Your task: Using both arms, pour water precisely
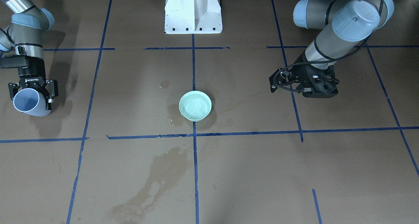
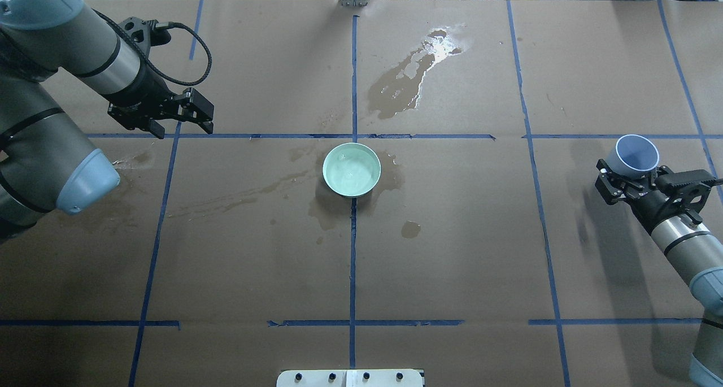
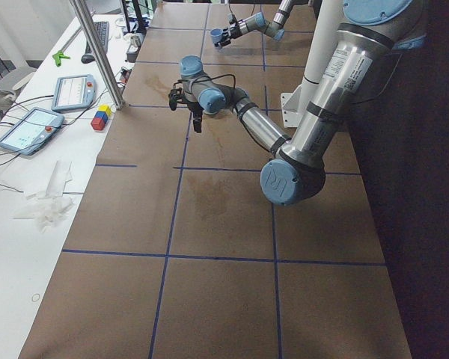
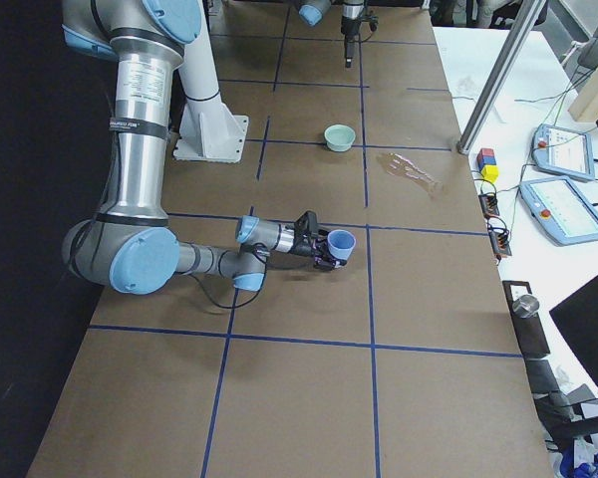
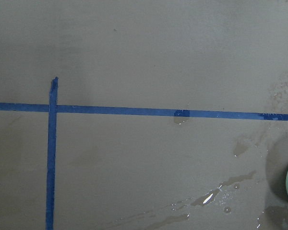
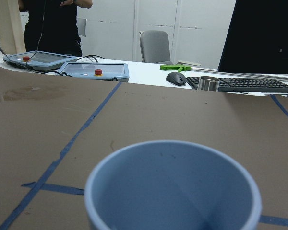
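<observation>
A brown paper-covered counter [image 2: 452,246], marked into squares by blue tape lines [image 2: 353,274], is seen from above. A mint-green bowl [image 2: 351,169] sits alone at the centre. The water [image 1: 195,107] lies inside it, clear and faintly rippled.

The right gripper [image 2: 631,175] is near the counter's edge on the robot's right, its fingers clamped around a pale blue cup [image 2: 637,154]. The cup appears tilted, not plumb. Whether any water is in it cannot be told from the wrist view.

The left gripper [image 2: 183,128] hangs above the counter toward the far left corner, fingers spread apart and holding nothing, well apart from the bowl.

Dark wet patches [image 2: 415,76] spread around the bowl and toward the far edge.

Risks, as judged from here: the cup is far from the bowl, so a quick swing inward could slosh any contents onto the paper. The bowl is small and unheld, and a stream started too high or too fast would likely miss it or splash out. Damp paper beneath may let the bowl slide if bumped.

Open room is generous: wide bare counter lies between each gripper and the bowl. The cup sits close to the right edge, so outward movement there has little margin.
</observation>
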`<state>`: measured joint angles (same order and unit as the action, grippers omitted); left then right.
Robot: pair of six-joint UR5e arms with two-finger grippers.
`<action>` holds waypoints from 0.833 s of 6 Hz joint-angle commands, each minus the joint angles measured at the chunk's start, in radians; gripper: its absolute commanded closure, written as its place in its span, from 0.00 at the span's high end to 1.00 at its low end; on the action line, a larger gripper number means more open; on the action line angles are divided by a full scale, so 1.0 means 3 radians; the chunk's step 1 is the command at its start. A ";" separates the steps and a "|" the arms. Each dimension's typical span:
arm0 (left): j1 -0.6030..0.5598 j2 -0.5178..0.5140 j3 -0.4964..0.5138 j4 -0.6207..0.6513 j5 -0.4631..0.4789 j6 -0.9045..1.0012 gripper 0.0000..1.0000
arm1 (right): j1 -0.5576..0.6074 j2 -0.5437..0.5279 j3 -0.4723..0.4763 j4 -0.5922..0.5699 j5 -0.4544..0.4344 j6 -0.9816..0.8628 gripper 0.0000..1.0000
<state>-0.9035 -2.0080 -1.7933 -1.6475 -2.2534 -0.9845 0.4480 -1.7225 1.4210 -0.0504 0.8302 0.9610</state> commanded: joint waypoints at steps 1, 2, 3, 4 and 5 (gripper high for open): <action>0.0000 0.0000 0.0000 0.0000 0.0000 0.0004 1.00 | 0.0000 -0.0006 -0.0053 0.0009 -0.0006 0.0003 0.42; 0.0000 0.0000 0.0000 -0.0005 0.0000 -0.0001 1.00 | 0.0000 -0.0006 -0.0094 0.0009 -0.0006 0.0003 0.49; 0.0000 0.0000 0.0000 0.0000 0.0000 0.0004 1.00 | -0.0005 -0.0006 -0.0114 0.0014 -0.0006 0.0003 0.61; 0.0000 0.0000 0.0000 -0.0005 0.0000 -0.0001 1.00 | -0.0005 0.0000 -0.0114 0.0009 -0.0006 -0.0002 0.70; 0.0000 0.0000 0.0000 0.0000 0.0000 0.0004 1.00 | -0.0005 0.0000 -0.0104 0.0009 -0.0006 0.0003 0.92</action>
<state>-0.9035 -2.0080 -1.7933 -1.6483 -2.2534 -0.9841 0.4466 -1.7231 1.3883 -0.0473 0.8283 0.9611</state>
